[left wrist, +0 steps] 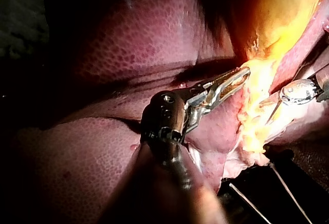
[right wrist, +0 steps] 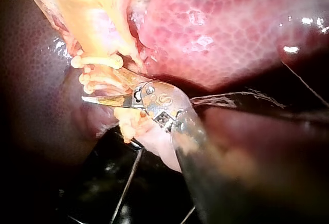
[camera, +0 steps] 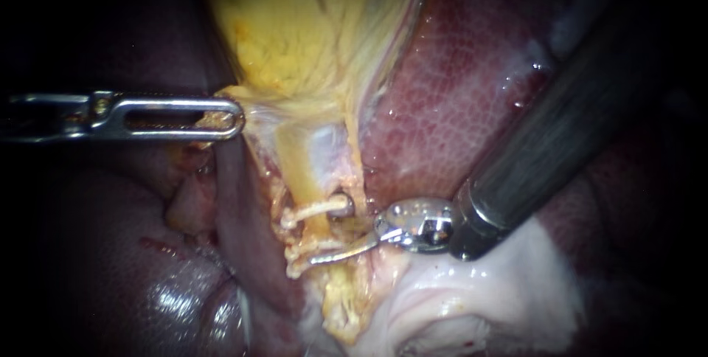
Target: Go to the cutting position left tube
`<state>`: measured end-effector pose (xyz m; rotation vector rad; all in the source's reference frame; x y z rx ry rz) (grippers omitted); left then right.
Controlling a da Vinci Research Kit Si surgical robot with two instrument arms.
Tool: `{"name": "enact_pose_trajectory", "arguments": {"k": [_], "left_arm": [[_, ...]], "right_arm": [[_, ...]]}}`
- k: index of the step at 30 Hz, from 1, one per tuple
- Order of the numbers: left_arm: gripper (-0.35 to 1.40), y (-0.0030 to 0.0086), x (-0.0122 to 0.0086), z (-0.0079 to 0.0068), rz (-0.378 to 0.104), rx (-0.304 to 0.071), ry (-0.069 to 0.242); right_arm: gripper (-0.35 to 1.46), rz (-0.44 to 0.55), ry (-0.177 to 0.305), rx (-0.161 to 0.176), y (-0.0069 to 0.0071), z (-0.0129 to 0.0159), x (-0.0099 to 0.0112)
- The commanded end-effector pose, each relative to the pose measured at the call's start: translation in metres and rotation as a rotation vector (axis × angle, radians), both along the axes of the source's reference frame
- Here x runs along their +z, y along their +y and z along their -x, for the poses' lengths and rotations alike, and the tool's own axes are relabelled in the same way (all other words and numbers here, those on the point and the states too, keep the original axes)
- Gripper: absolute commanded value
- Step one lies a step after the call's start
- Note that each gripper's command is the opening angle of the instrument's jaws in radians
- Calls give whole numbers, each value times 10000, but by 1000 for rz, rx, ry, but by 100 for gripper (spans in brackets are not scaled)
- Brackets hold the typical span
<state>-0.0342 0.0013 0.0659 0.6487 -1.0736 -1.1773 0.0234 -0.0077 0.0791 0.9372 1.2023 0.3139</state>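
Note:
A yellowish tube [camera: 299,161] runs down from the yellow gallbladder [camera: 302,25] and carries white clips [camera: 316,211], one upper and others lower [camera: 306,248]. My right instrument [camera: 325,233] comes in from the upper right, and its thin blades stand open at the clipped stretch. The lower blade lies across the tube by the lower clips; the upper one is partly hidden behind tissue. The right wrist view shows the same spread blades [right wrist: 103,86] beside the clips [right wrist: 97,60]. My left instrument [camera: 221,116] is shut on tissue at the gallbladder's neck and holds it to the left [left wrist: 232,79].
Dark red liver [camera: 472,84] lies right of the tube under my right shaft [camera: 560,113]. More liver [camera: 110,254] fills the lower left. Pale whitish tissue [camera: 472,298] sits below my right instrument's wrist. Yellow ragged fat [camera: 343,313] hangs below the clips.

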Motion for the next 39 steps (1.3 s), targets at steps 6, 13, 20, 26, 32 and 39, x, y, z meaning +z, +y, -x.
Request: {"name": "enact_pose_trajectory", "arguments": {"k": [6,13,20,26,32,39], "left_arm": [[-35,1,5,2,1,0,1],[-35,2,12,6,3,-2,2],[-35,2,14,11,4,-5,4],[-35,2,15,14,4,-7,5],[-35,2,16,16,6,-10,8],[-35,1,16,17,6,-10,9]], "right_arm": [[138,-28,36,-20,-1,-10,-4],[138,-35,35,-20,-3,-25,0],[138,-39,40,-28,-4,-44,5],[137,-51,66,-43,-3,-57,6],[137,-49,67,-44,-2,-62,7],[137,-54,64,-44,-3,-62,8]]}}
